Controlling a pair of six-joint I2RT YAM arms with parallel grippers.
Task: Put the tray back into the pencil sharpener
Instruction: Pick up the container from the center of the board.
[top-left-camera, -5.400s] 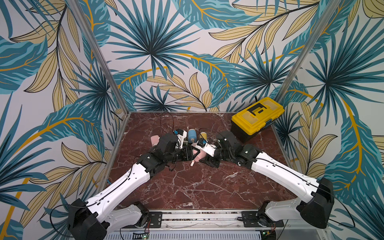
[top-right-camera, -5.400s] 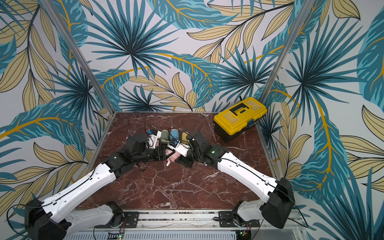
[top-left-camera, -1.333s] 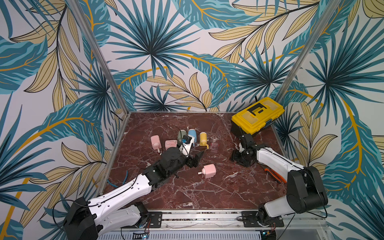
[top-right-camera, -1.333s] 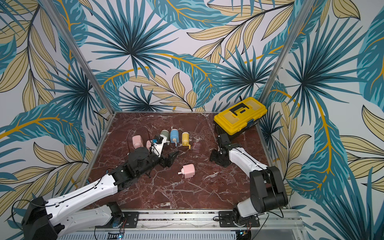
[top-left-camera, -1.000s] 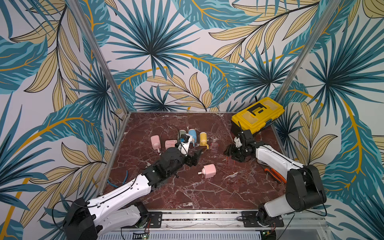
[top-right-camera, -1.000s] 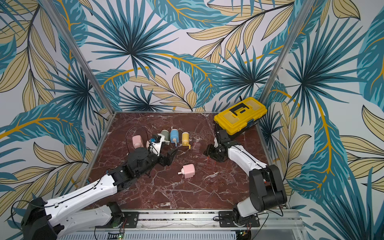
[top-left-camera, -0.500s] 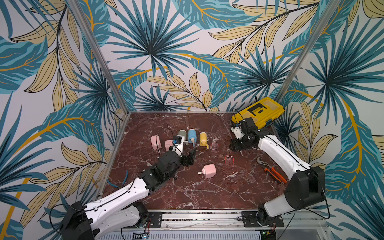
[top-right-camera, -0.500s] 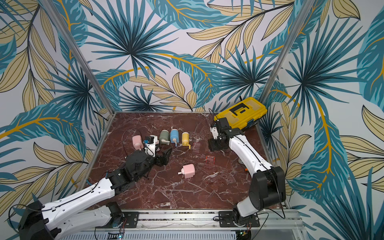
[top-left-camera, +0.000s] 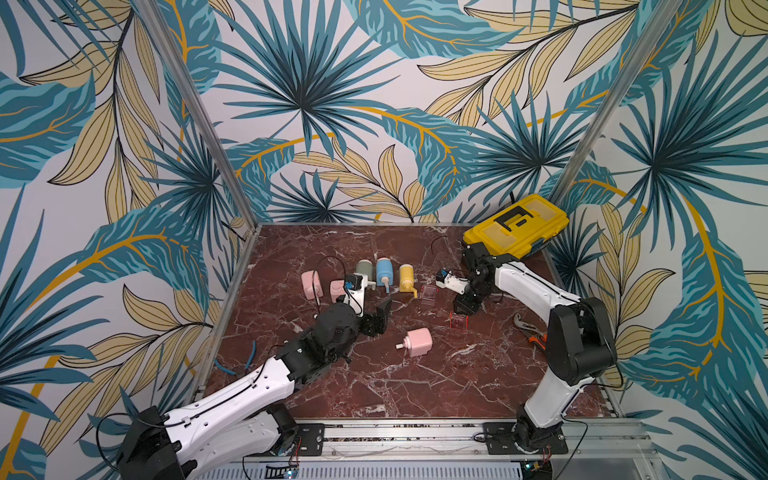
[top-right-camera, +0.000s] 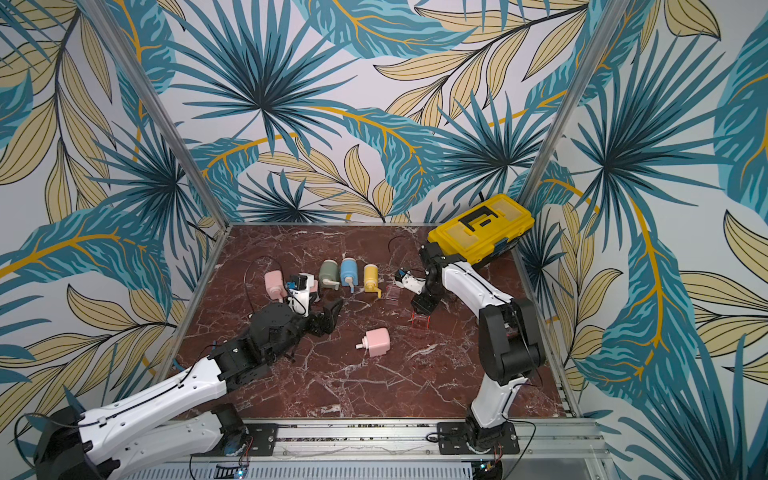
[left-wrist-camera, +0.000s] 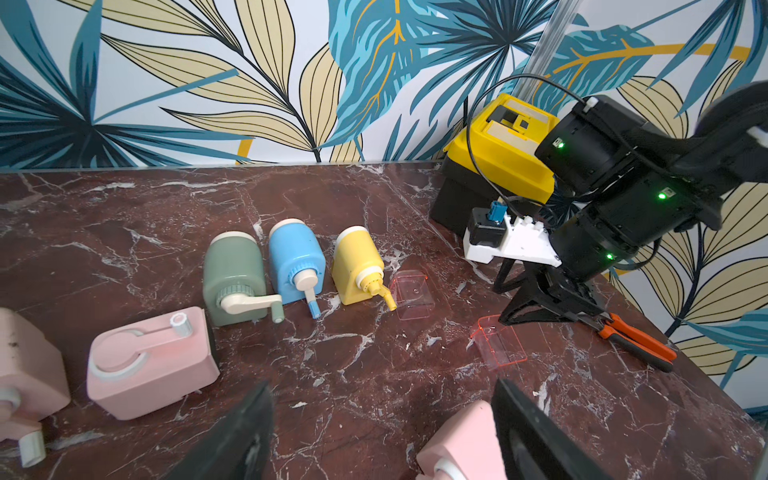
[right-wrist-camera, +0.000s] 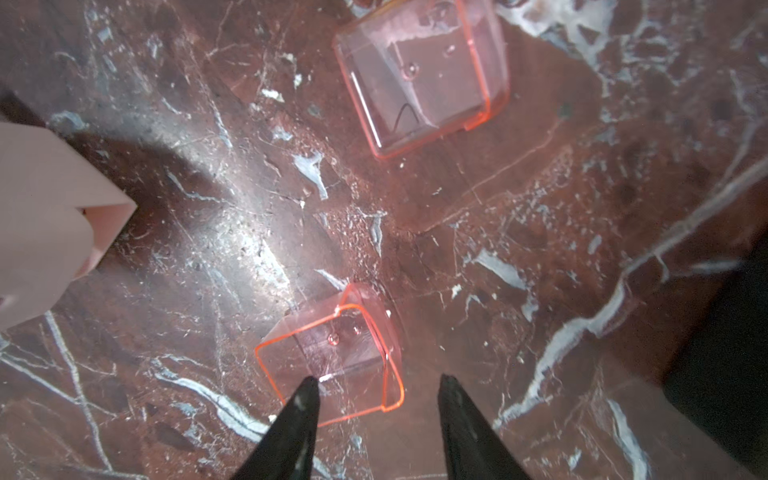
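left gripper (top-left-camera: 380, 316) wide open high above the table; right gripper (right-wrist-camera: 378, 381) over the tray (right-wrist-camera: 332, 361).

the left gripper's jaws stand far apart and hold nothing, well higher than the pink pencil sharpener, which lies alone on the marble table (top-left-camera: 374, 390). right of the sharpener and apart from it, the clear orange tray lies flat on the table. the right gripper points down at the tray with jaws partly open and nothing gripped. one fingertip (right-wrist-camera: 307, 390) overlaps the tray's rim, but i cannot tell if it touches. a second clear tray (top-left-camera: 428, 292) lies just beside the yellow sharpener (top-left-camera: 406, 276).
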